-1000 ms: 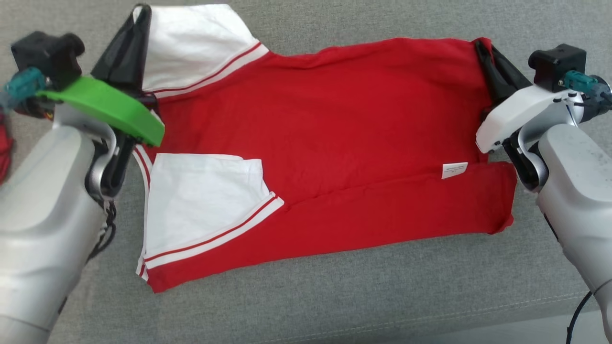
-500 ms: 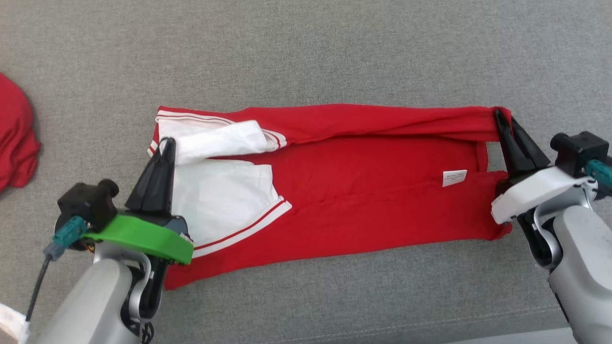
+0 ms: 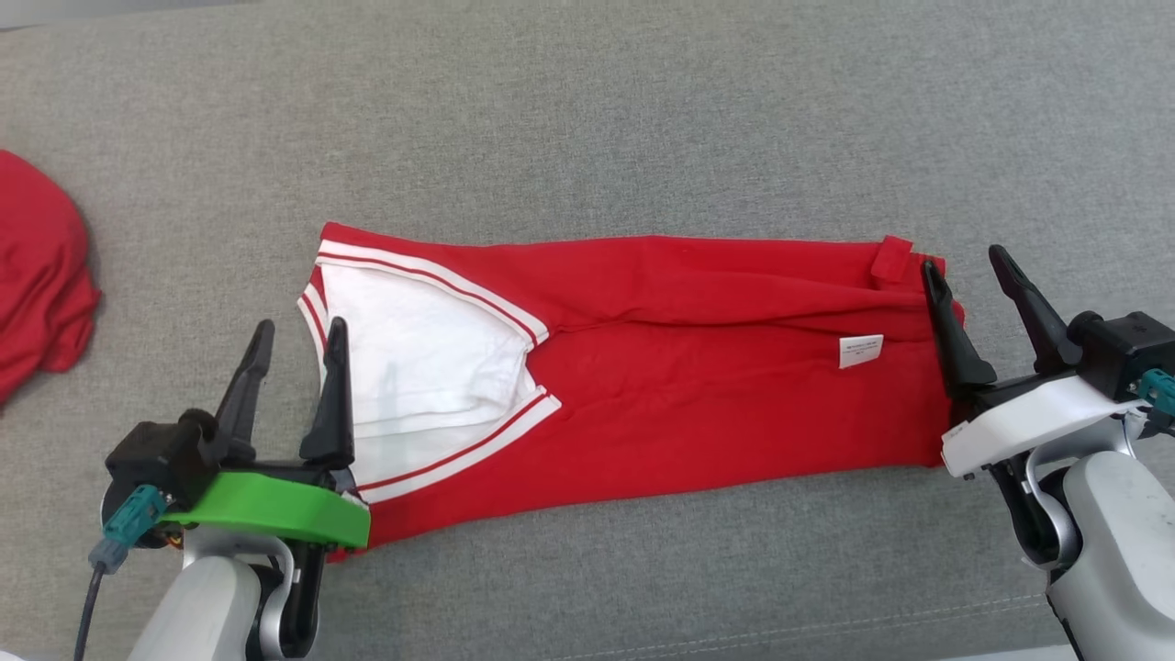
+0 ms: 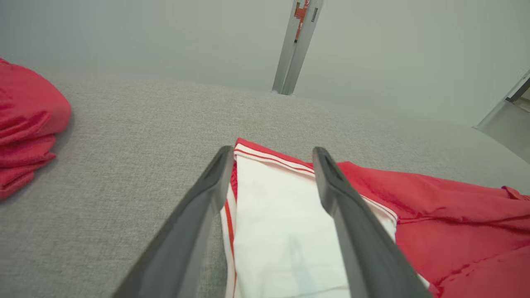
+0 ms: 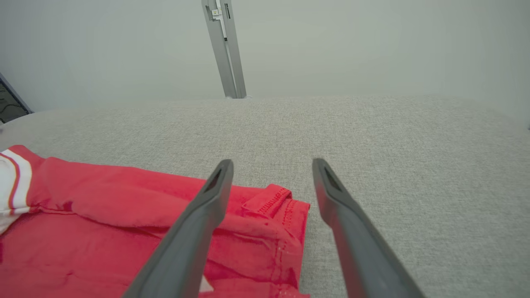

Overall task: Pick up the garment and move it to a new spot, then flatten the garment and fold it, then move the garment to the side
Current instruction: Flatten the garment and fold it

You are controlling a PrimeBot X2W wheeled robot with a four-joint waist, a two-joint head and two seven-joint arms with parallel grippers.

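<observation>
The garment (image 3: 661, 367) is a red shirt with white, red-striped sleeves, lying folded into a long band across the grey cushion. My left gripper (image 3: 298, 335) stands open at its left end, one finger over the white sleeve (image 4: 273, 231) and one off the cloth. Nothing is between its fingers. At the hem end my right gripper (image 3: 964, 266) is open too, its left finger above the red corner (image 5: 273, 203) and its right finger over bare cushion.
Another red cloth (image 3: 37, 285) lies bunched at the far left of the grey cushion (image 3: 587, 119), also seen as the red cloth (image 4: 25, 128) from the left wrist. A pale wall with a metal strip (image 5: 225, 49) rises behind. The cushion's front seam (image 3: 826, 624) runs below.
Both grippers brought the far edge of the garment forward over its near part, laid it down and opened, letting the cloth go. The head camera shifted meanwhile.
</observation>
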